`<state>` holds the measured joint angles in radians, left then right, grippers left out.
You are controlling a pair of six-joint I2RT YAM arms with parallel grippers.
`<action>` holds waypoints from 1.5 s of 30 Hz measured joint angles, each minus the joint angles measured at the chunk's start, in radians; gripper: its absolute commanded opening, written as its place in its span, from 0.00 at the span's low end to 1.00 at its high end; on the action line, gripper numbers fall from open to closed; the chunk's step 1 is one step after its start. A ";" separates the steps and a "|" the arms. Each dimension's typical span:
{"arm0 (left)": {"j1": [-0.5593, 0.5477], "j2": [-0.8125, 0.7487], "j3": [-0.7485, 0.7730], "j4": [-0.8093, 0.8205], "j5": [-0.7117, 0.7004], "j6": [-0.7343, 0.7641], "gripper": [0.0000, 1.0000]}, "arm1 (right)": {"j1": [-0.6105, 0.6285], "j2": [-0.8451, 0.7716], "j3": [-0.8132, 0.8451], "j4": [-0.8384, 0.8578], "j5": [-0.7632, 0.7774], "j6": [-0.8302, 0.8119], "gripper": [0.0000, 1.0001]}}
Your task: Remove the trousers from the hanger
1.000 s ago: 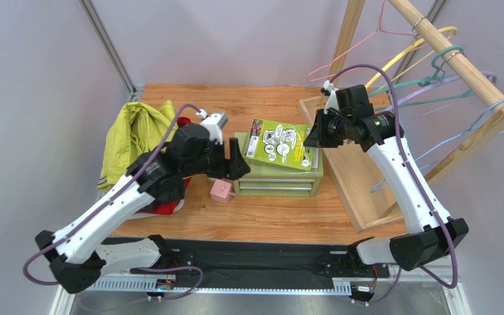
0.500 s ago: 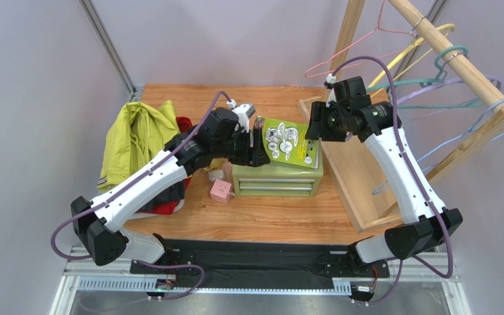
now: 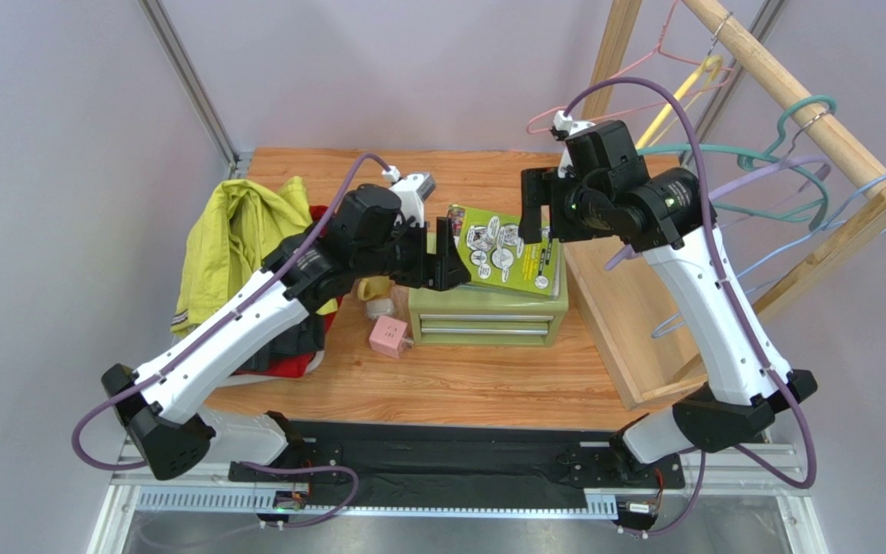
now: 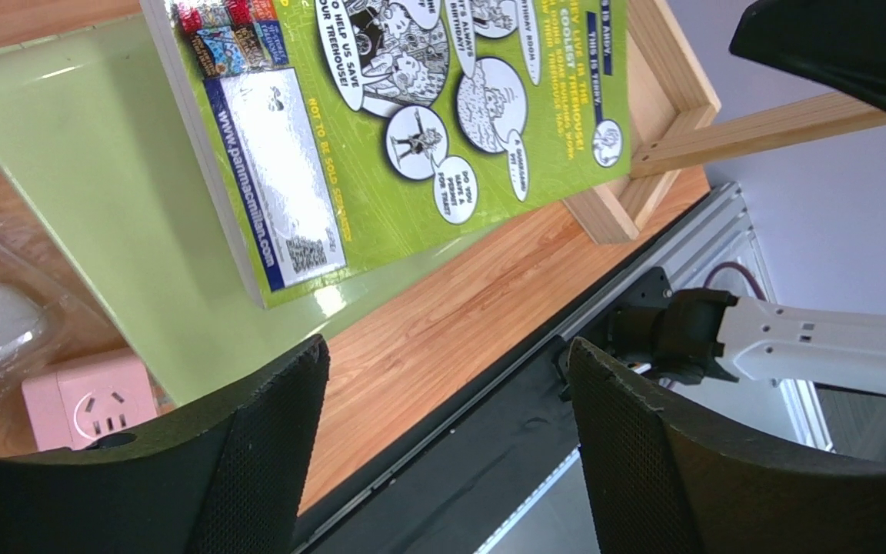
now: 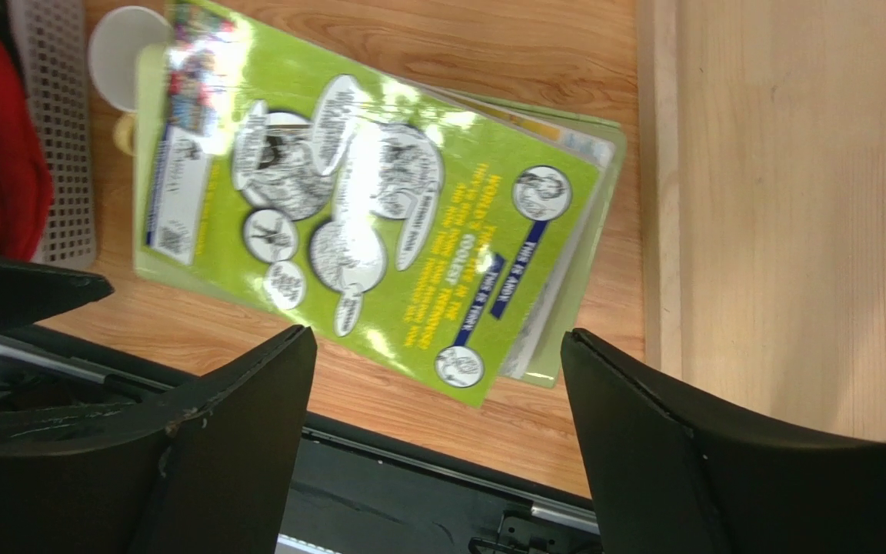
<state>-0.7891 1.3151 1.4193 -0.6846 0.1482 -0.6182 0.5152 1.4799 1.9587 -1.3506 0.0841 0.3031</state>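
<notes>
both jaws now open, right arm (image 3: 644,214) raised

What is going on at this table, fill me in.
Neither arm holds anything. The left gripper and right gripper both hang open over the green comic-print book lying on the pale green drawer box. The yellow-green cloth trousers and the red cloth garment lie heaped at the table's left. The coloured wire hangers on the wooden rack hang bare.

Hangers (image 3: 760,173) crowd rack (image 3: 812,110), seemingly.
</notes>
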 measured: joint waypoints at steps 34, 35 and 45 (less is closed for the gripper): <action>0.003 -1.183 -1.268 0.952 0.377 -0.407 0.98 | 1.029 -0.818 -1.608 1.179 0.426 0.355 1.00; 0.003 -1.220 -1.321 0.986 0.379 -0.429 0.98 | 1.030 -0.865 -1.664 1.214 0.446 0.365 1.00; 0.003 -1.310 -1.394 1.275 0.421 -0.556 0.99 | 1.031 -1.438 -1.912 1.265 0.557 0.510 1.00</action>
<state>-0.7864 0.0055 0.0254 0.5907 0.5690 -1.1744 1.5463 0.0418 0.0471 -0.0856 0.6407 0.8135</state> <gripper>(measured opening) 0.992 0.998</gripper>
